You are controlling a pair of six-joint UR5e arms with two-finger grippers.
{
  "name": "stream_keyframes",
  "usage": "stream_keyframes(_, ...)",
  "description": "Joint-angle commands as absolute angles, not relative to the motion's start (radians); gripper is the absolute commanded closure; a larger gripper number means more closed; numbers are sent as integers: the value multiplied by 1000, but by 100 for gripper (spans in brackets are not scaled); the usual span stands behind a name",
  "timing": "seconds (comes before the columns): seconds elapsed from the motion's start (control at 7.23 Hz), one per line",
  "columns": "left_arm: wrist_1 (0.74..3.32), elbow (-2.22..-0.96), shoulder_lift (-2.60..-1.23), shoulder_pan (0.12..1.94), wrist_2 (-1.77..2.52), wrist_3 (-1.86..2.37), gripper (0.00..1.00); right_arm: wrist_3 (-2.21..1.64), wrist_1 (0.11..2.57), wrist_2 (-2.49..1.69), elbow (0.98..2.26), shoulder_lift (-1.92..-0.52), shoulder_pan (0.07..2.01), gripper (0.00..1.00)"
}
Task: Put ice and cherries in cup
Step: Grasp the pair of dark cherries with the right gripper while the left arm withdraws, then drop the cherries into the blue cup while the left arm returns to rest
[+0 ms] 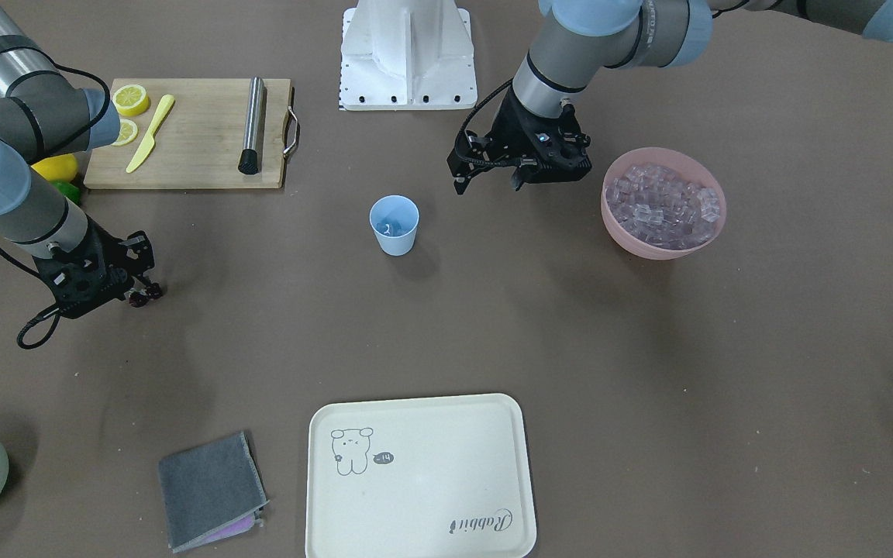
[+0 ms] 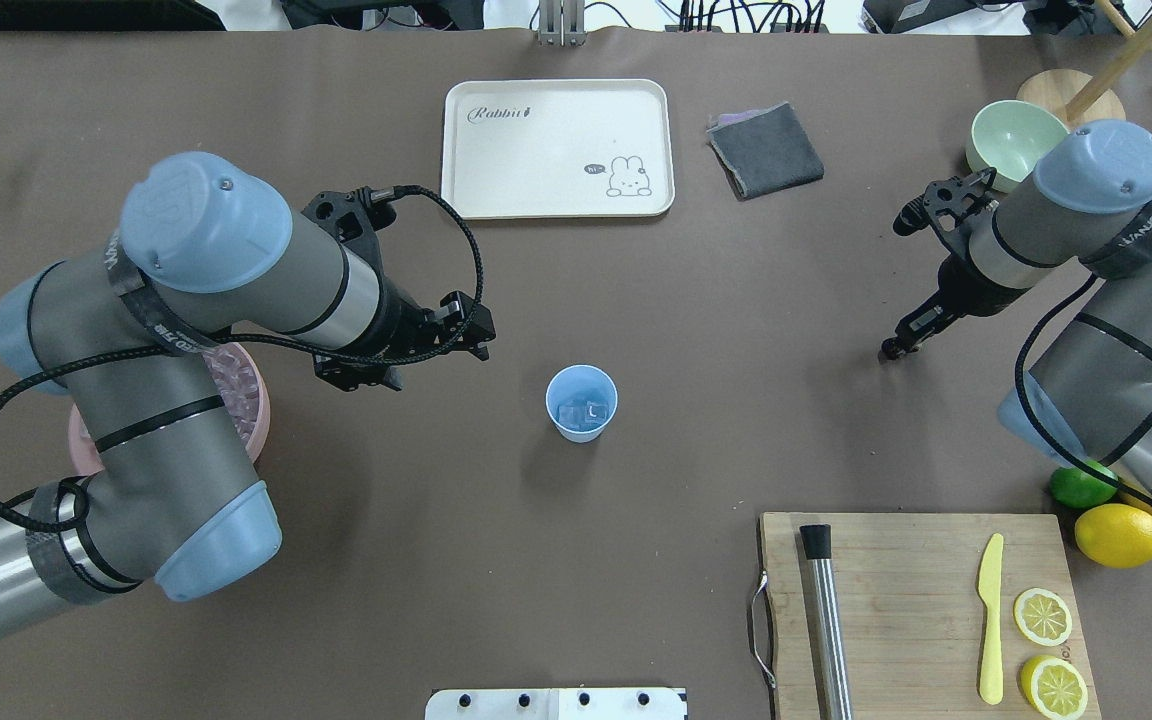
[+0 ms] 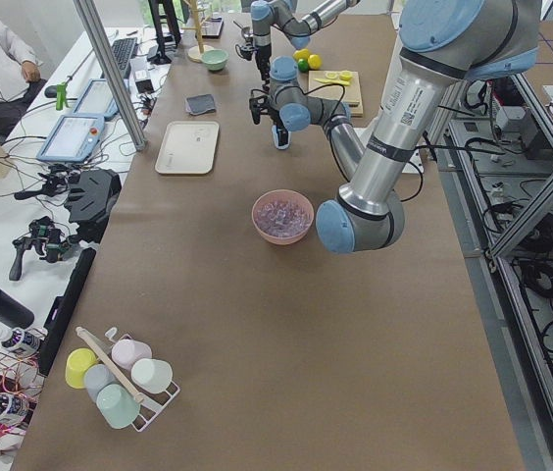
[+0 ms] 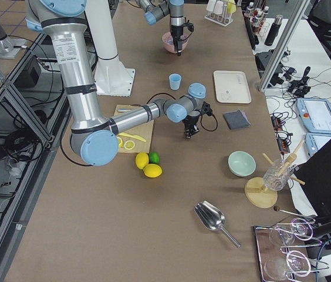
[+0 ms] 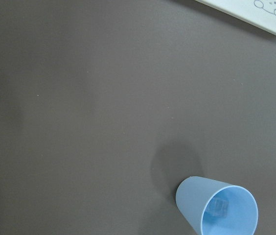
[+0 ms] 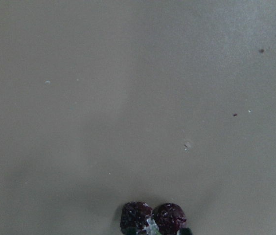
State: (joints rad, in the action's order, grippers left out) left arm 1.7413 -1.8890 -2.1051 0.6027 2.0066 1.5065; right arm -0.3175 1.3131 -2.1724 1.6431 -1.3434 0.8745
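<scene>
Left end effector [image 1: 489, 186]: fingers spread wide, nothing between them, hanging over the counter [image 1: 570, 349] between the cup [image 1: 396, 242] and the pink bowl [image 1: 632, 236], touching neither. Right end effector [image 1: 143, 294]: pinching the cherries [image 6: 152, 218], two, dark red, joined as a pair, low over the counter and well apart from the cup; whether they touch the surface cannot be told, and the fingertips are cut off at the wrist view's bottom edge. Cup: one, light blue, upright, mid-counter. Ice [image 1: 663, 203]: a heap in the pink bowl, too many to count; in the cup, one cube plain, perhaps two, number unclear. Pink bowl: one, mostly hidden under the left arm from overhead. Also one cream tray [image 1: 431, 496], one grey cloth [image 1: 210, 488], one cutting board [image 1: 198, 147] with two lemon slices [image 1: 130, 99], one partly covered by the right arm
</scene>
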Motion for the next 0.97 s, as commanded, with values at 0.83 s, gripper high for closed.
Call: stream_keyframes(0.83, 1724, -2075, -1770, 858, 2142, 1032, 3, -543, 1603, -2263, 1862, -1175, 918, 100)
